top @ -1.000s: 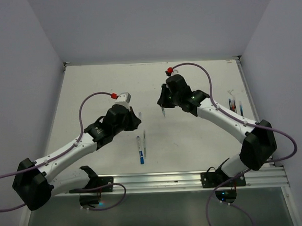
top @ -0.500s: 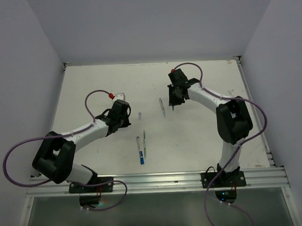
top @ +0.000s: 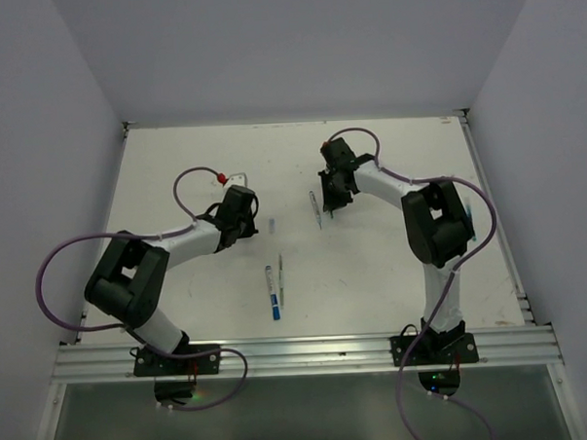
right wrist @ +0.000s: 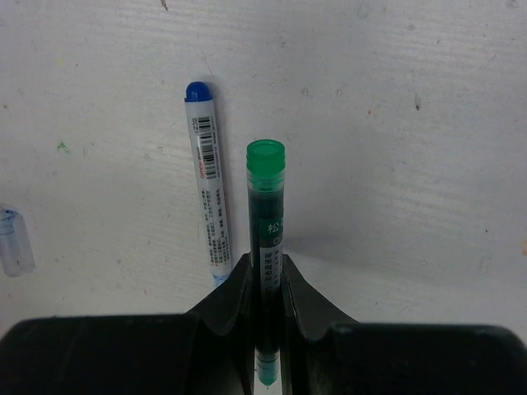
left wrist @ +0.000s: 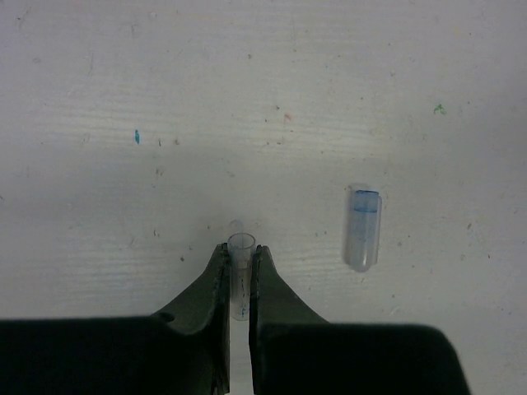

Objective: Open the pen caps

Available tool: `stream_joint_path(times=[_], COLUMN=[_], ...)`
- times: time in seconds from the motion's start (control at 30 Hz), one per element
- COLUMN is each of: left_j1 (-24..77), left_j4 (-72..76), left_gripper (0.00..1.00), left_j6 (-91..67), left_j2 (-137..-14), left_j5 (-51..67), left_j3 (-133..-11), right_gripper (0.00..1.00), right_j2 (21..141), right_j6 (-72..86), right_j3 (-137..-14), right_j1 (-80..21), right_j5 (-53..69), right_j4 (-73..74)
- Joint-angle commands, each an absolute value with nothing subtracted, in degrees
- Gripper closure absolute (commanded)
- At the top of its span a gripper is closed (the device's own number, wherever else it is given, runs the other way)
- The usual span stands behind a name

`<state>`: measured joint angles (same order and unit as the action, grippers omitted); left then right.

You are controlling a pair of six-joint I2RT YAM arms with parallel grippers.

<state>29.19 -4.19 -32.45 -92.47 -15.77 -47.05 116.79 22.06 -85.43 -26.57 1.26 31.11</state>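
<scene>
Green-ended pen (right wrist: 266, 197), Chinese characters printed on its barrel, sits clamped in the right gripper (right wrist: 265, 265) near the worktop's (top: 174, 157) middle, beside a barcoded blue-tipped pen (right wrist: 207, 189). Left gripper (left wrist: 240, 255) pinches a clear cap (left wrist: 241, 247); a second cap (left wrist: 362, 226) lies nearby.

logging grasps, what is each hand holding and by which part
Left hand grips a clear cap by its sides; right hand grips the green pen by its barrel.
</scene>
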Motion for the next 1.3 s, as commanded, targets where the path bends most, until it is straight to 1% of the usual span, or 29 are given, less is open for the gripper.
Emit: stream_joint_path(times=[0.0,0.07,0.17,0.27,0.43,0.5,0.6,0.8,0.87,1.07,1.27], left_j1=[27.95,27.42,27.16,27.16,27.25,27.25,27.16,27.16,27.16,27.16,27.07], left_j4=[-0.97,-1.23,-0.97,-1.23,-1.05,-0.97,-0.97,-0.97,-1.05,-0.97,-0.97], left_gripper=[1.0,1.0,1.0,0.98,0.87,0.86,0.79,0.71,0.67,0.65,0.6], left_j6=[-31.02,-31.29,-31.29,-32.08,-32.69,-32.87,-33.05,-33.31,-33.31,-33.14,-32.87], left_j2=[-94.48,-95.97,-97.73,-99.23,-101.07,-101.51,-102.21,-102.66,-102.66,-102.39,-100.29], left_j5=[-16.52,-15.65,-14.33,-13.71,-12.31,-11.87,-11.78,-11.6,-11.6,-11.16,-10.81], left_j3=[-50.09,-51.15,-52.03,-52.38,-52.21,-52.21,-52.38,-52.38,-52.38,-51.94,-51.24], right_gripper=[1.0,0.99,0.95,0.94,0.88,0.86,0.77,0.71,0.68,0.67,0.67], right_j2=[117.51,117.77,117.95,118.39,119.0,119.27,119.71,120.32,120.41,120.06,116.02], right_j6=[20.48,20.3,20.21,20.04,19.86,19.86,19.86,19.69,19.69,19.69,20.48], right_j3=[-87.89,-87.89,-87.98,-88.59,-89.03,-89.03,-89.12,-89.47,-89.56,-89.56,-87.81], right_j1=[-26.19,-26.19,-26.1,-26.19,-26.1,-26.1,-26.1,-26.19,-26.1,-26.1,-26.19], right_j5=[2.11,1.5,1.5,1.06,0.18,0.18,0.17,-1.14,-1.05,-0.53,1.04], right_j4=[29.09,29.09,28.83,29.18,29.44,29.44,29.44,29.44,29.44,29.27,27.25])
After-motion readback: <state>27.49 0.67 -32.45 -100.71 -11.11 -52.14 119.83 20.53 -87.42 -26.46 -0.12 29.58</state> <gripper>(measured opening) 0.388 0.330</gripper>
